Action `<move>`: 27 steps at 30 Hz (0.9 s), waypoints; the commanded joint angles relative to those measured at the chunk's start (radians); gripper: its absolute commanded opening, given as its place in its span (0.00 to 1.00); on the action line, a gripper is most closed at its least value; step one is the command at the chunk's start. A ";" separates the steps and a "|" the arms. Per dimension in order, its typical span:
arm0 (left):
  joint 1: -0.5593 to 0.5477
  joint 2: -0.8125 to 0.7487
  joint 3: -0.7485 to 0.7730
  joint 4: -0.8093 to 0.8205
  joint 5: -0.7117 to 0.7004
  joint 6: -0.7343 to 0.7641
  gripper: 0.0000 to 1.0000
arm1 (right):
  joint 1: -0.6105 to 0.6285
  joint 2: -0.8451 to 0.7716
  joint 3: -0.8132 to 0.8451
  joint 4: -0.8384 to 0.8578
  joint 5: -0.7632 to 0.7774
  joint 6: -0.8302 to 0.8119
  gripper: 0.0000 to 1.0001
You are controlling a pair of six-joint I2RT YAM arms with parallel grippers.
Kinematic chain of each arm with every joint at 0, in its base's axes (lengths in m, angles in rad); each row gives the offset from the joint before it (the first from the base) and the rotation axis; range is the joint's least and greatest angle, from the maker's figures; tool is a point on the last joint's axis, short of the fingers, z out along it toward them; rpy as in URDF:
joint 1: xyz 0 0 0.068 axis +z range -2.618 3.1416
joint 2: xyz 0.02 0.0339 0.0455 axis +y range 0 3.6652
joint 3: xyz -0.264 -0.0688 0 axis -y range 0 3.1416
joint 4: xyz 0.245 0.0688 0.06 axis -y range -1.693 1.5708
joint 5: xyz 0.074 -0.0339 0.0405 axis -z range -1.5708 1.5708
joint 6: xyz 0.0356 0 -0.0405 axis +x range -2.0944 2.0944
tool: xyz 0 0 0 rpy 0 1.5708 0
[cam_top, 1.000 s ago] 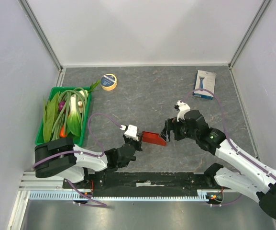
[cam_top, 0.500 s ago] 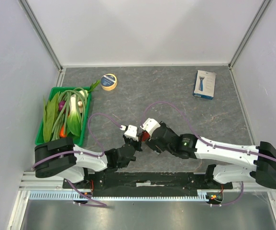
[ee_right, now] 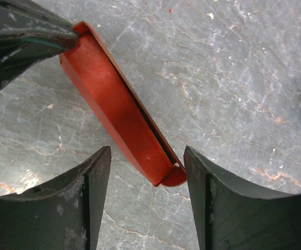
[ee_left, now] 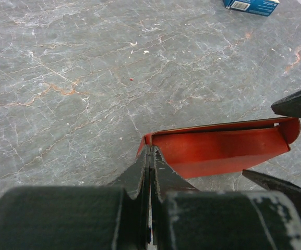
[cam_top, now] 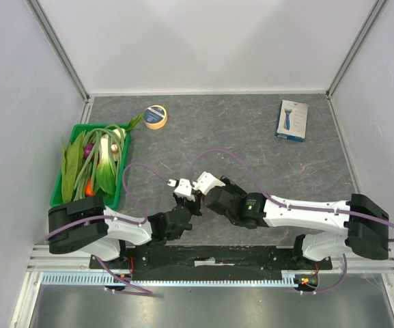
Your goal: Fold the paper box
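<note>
Two grippers now share one piece. The left gripper (ee_left: pixel 150 152) is clamped shut on the near corner of the paper box (ee_left: pixel 220 148), as it was a second ago.

Changed: the right arm has swung in from the right side of the bench (cam_top: pixel 217 137) and now lies low across the front. The right gripper (ee_right: pixel 146 166) straddles the box's free, curled end. Its jaws are narrower than before but not yet pressing: there is a clear gap on one side, and the other finger is just beside the red card.

Box: partly folded, one long wall raised, held up above the bench just ahead of the arm bases. From above it is almost hidden under the two wrists.

Reading: looks like the set-up for a squeeze on the end flap while the left holds the blank still.

Around: green tray (cam_top: pixel 54 199) of vegetables at left, tape roll (cam_top: pixel 156 117) and white-and-blue retail box (cam_top: pixel 292 120) toward the back. All are well apart, and nothing blocks the fold. The only crowding is the two grippers close together.
</note>
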 commanded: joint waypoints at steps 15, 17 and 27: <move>-0.016 0.027 -0.051 -0.192 0.004 0.005 0.02 | 0.068 0.063 -0.037 0.090 0.072 -0.004 0.31; -0.016 0.033 -0.046 -0.192 0.006 0.005 0.02 | 0.070 0.053 -0.039 0.091 0.075 -0.001 0.34; -0.021 0.040 -0.025 -0.213 0.010 0.014 0.02 | 0.001 -0.091 0.113 -0.186 0.051 0.397 0.93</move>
